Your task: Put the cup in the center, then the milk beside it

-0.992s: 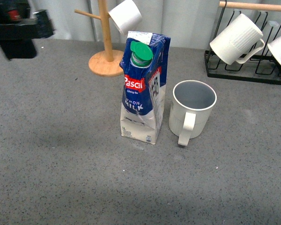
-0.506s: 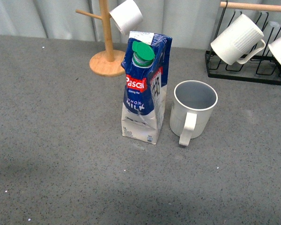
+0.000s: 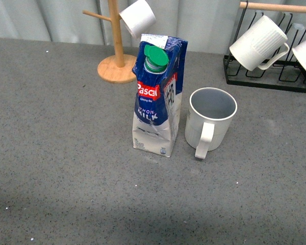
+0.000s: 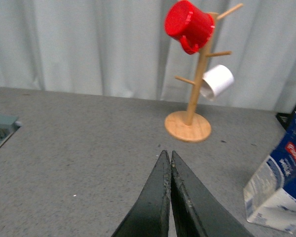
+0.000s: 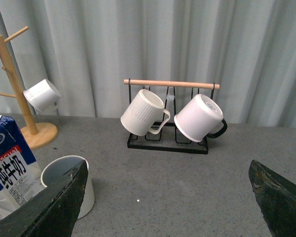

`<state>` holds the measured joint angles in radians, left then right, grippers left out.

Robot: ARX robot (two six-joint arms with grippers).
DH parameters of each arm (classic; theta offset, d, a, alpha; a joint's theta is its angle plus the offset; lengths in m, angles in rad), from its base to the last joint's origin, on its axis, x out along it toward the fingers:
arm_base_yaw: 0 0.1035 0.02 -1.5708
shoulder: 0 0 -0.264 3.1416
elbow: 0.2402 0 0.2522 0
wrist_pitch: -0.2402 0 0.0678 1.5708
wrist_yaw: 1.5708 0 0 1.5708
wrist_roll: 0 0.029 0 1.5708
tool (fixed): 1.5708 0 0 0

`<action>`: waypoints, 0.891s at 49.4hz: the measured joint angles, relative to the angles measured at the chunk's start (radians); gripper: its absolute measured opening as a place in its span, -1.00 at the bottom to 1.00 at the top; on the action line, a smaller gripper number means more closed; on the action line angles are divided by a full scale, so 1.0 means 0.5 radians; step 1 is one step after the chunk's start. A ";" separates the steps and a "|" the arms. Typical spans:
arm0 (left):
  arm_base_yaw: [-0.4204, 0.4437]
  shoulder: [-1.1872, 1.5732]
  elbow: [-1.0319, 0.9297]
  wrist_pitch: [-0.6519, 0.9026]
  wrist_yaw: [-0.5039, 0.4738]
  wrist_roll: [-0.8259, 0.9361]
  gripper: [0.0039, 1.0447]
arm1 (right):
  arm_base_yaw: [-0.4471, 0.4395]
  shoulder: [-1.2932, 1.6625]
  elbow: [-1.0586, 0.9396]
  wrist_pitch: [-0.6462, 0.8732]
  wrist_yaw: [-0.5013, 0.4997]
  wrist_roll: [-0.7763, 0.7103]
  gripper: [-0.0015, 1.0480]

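Observation:
The cream-white cup (image 3: 210, 122) stands upright mid-table, its handle toward the camera and its pale grey inside showing. Just left of it, a small gap apart, stands the dented blue-and-white milk (image 3: 157, 97) carton with a green cap. Neither arm appears in the front view. In the left wrist view my left gripper (image 4: 169, 154) is shut with nothing between its black fingers, over bare table away from the milk (image 4: 281, 190). My right gripper (image 5: 167, 185) is open and empty, with the cup (image 5: 69, 181) and milk (image 5: 12, 173) beside one finger (image 5: 54, 207).
A wooden mug tree (image 3: 116, 48) holds a small white cup (image 3: 137, 17) behind the milk; the left wrist view also shows a red cup (image 4: 189, 25) on it. A black wire rack (image 3: 268, 76) with ribbed white mugs (image 3: 257, 43) stands at back right. A grey object (image 4: 0, 131) lies at the table's left edge.
One second ago the left arm showed blurred at the top left of the front view; it has since left that view. Cup and milk have not moved.

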<state>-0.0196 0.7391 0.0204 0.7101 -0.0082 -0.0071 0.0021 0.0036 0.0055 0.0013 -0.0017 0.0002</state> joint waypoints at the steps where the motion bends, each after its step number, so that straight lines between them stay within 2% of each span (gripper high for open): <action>1: 0.015 -0.031 0.000 -0.026 -0.002 0.000 -0.93 | 0.000 0.000 0.000 0.000 0.000 0.000 0.82; 22: 0.034 -0.700 -0.002 -0.639 0.014 0.001 -0.93 | 0.000 0.000 -0.001 0.000 0.001 0.000 0.82; 44: 0.034 -1.012 -0.002 -0.946 0.014 0.001 -0.93 | 0.000 0.000 0.000 0.000 0.001 0.000 0.82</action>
<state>-0.0025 0.2329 0.0193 0.2371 -0.0013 -0.0067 0.0021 0.0036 0.0055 0.0013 -0.0013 0.0002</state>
